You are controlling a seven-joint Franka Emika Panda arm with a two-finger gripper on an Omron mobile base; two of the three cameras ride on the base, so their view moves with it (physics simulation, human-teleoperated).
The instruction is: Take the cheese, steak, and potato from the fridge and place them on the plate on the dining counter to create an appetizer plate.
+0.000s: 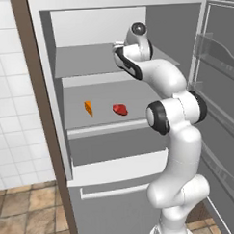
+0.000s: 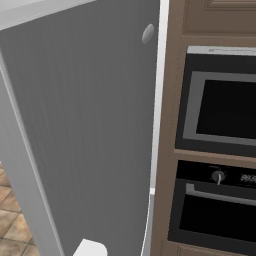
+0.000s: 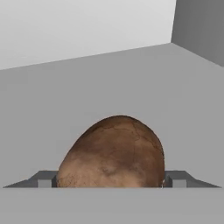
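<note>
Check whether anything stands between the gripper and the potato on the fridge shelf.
Nothing visible does. In the hand view the potato sits directly between the two fingertips of the gripper, on the bare fridge shelf, nothing in front of it.

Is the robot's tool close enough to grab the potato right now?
Probably yes. In the hand view the potato sits between the tool's two fingertips, with nothing on the fridge shelf blocking it. The jaws look open on either side.

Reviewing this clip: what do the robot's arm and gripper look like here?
The arm is glossy white with rounded, tube-like links and black bands at the joints, plus a dark round cap at its top joint. No cables or markings show. In the hand view, the gripper shows two small, blocky dark grey fingertips.
</note>
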